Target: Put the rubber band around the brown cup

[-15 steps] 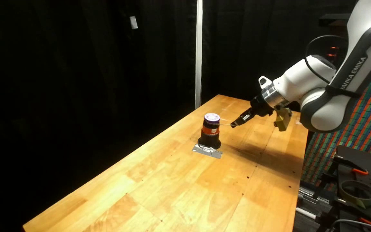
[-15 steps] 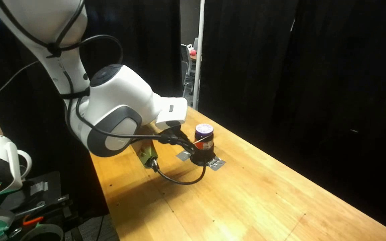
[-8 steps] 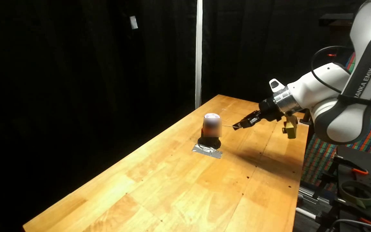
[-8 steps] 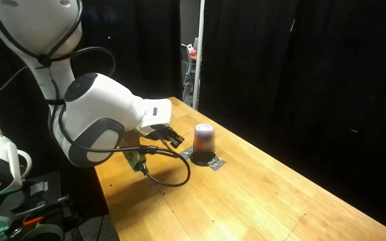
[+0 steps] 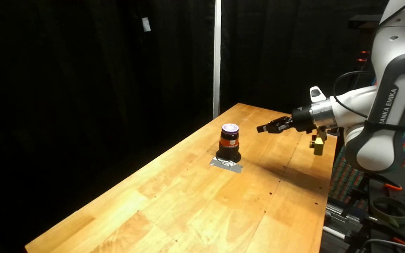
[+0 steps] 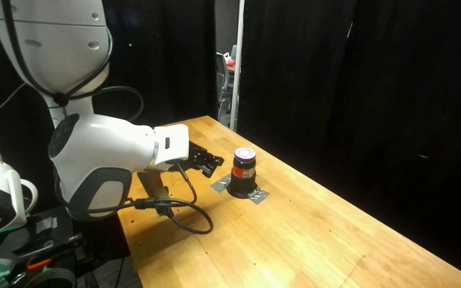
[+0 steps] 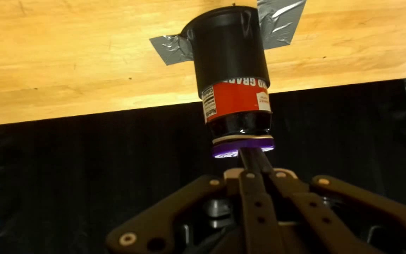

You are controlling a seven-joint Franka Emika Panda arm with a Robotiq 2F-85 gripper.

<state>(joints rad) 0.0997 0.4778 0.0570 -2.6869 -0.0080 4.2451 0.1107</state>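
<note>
The brown cup [image 5: 229,143] is a dark jar with an orange-red label and a purple lid, upright on the table; it shows in the other exterior view too [image 6: 243,173]. In the wrist view the cup [image 7: 236,97] appears upside down. The pale rubber band [image 7: 243,137] lies around its neck, just below the lid. My gripper [image 5: 260,129] is apart from the cup, beside it at about lid height, and also shows in an exterior view [image 6: 213,166]. In the wrist view its fingertips [image 7: 254,151] are together with nothing seen between them, overlapping the lid in the picture.
A black holder [image 7: 227,49] surrounds the cup's lower part. Grey tape [image 5: 226,165] fixes it to the wooden table [image 5: 202,211]. A camera with a cable loop [image 6: 210,224] hangs under the wrist. Black curtains [image 5: 100,88] stand behind the table; a side cart [image 5: 396,186] holds tape.
The rubber band was stretched from the cup to my fingertips; it has come off them and sits around the cup's neck. My gripper has drawn back from the cup and levelled out. The cup stays in place.
</note>
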